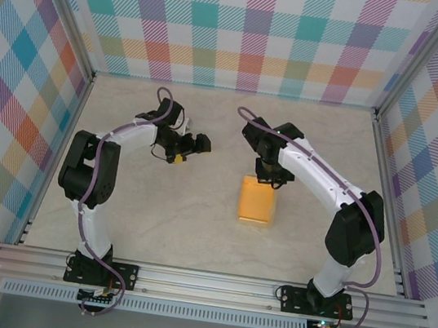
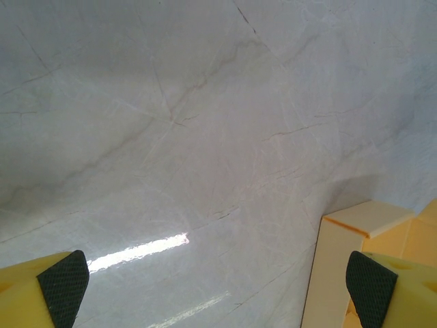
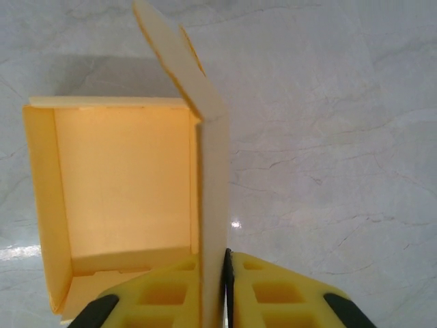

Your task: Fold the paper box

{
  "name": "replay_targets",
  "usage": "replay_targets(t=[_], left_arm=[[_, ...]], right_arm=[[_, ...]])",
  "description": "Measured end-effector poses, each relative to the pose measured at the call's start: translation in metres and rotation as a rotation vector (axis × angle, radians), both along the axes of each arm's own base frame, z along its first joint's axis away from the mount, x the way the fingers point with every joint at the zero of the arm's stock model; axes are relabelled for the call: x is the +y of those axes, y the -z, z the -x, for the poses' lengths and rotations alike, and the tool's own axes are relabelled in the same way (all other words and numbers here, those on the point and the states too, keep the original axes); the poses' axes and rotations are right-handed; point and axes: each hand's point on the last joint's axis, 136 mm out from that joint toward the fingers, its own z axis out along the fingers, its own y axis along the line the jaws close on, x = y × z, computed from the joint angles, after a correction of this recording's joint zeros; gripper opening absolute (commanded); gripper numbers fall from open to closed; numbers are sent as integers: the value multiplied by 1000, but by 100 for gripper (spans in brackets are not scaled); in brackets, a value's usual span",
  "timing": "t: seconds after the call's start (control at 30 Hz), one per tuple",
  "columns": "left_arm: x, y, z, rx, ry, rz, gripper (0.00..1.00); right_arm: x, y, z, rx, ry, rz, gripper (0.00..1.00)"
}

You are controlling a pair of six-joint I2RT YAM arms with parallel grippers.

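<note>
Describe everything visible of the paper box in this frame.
The paper box is yellow-orange thin card, partly formed into an open-topped rectangular tray with upright walls and a bare floor. It rests near the middle of the pale marbled table. A rounded flap stands up from the far end of one side wall, and the right gripper pinches that wall between its fingers.

No writing to read

The paper box [image 3: 123, 184] shows plain yellow-orange card on every face in view. The walls [image 1: 255, 29] carry only a coloured check pattern, and the table [image 1: 193, 226] only pale marble veining. No letter, number, label or brand mark is legible on any of them.
</note>
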Motion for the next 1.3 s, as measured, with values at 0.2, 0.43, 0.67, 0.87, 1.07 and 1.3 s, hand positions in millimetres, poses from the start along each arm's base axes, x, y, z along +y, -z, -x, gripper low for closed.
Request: replay_targets(t=[0.2,0.43,0.67,0.87,1.07,1.3], left_arm=[[5,-1,-2,0,-11,7,99],[16,-25,-7,-105,-36,58,100],[17,-68,20,-394,4,145,100],[-9,-91,38,-684,214,117,100],[-46,-102,40,-860,405,104,100],[-76,-100,18,-968,615,57,99]], right_arm=[[22,-1,-13,-10,-258,-10,8],[57,7,-28,-44,-721,9,17],[82,1,-43,-105,-997,-10,43],[72,-21,-63,-184,-921,-49,59],[7,-77,-51,-330,-559,-271,82],[-51,-109,5,-411,-238,-542,78]])
